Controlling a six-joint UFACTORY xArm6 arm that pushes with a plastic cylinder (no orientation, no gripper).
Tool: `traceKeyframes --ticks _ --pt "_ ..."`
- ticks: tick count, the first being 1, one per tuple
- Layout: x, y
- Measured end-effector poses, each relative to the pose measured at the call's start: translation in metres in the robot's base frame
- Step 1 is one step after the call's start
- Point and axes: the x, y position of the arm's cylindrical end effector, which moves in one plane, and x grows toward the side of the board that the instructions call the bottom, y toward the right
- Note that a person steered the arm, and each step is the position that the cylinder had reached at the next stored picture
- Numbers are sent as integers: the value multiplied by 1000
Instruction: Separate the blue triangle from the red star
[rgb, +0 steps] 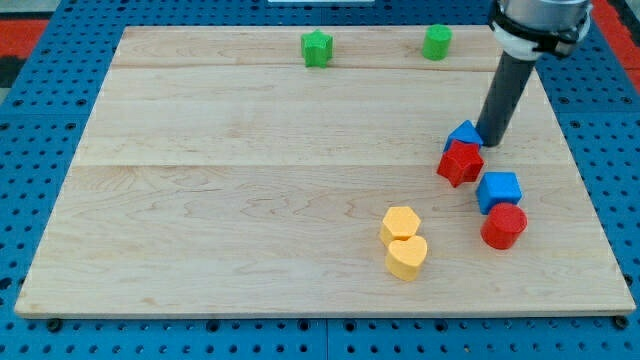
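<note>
Rod-wise, there's no gripper on this rig at all, so nothing opens, closes or holds anything. It's just my tip (491, 141), the bottom end of a straight dark rod, resting on the pale wooden board (250, 200) over toward its right edge, a bit above the middle.

The key relation: the small blue triangle block (462, 133) sits just to the view's left of my tip, touching it or so close I can't see a gap. The red star-shaped block (460, 162) is right below the triangle, toward the board's bottom edge, and the two are pressed together. So the triangle lies left of the tip, and the star lies down and to the left. My guess is that a push toward the left edge or the top-left corner would slide the triangle off the star. A push straight down would probably just shove both along together.

Pose: the rod comes down from the top right corner of the view, leaning slightly, with the arm's grey and white collar just showing up there.

Other stuff: a blue cube (498, 190) and a red rounded block (503, 227) below the star near the right edge, two yellow blocks (403, 243) touching near the bottom edge, and two green blocks (317, 48) apart along the top edge.
</note>
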Motion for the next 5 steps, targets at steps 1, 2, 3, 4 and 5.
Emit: traceKeyframes --ticks 1,2,3,4,5 --pt "12 -12" --pt "15 -96" --pt "-7 -123" --pt "-30 -121" --pt "-47 -147"
